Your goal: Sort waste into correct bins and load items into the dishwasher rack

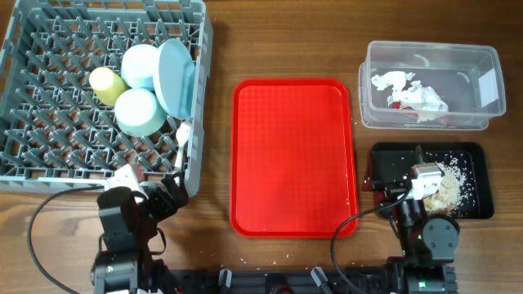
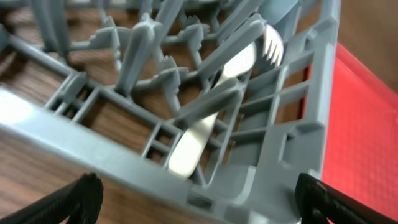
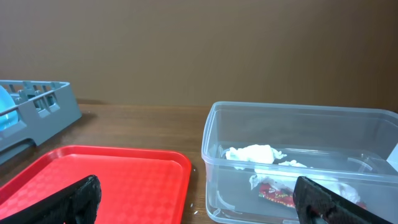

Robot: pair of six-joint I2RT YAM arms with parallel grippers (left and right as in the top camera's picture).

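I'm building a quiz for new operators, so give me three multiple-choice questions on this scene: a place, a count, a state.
1. Where are the crumpled napkins? A. red tray B. clear tub C. nowhere in view
2. How many bowls are in the rack? A. one B. four C. two
3. The left end effector is: A. open B. shut empty C. gripping a bowl
Answers: B, they show through the tub's wall; C, a blue bowl and a green bowl; A, its fingers stand wide apart.
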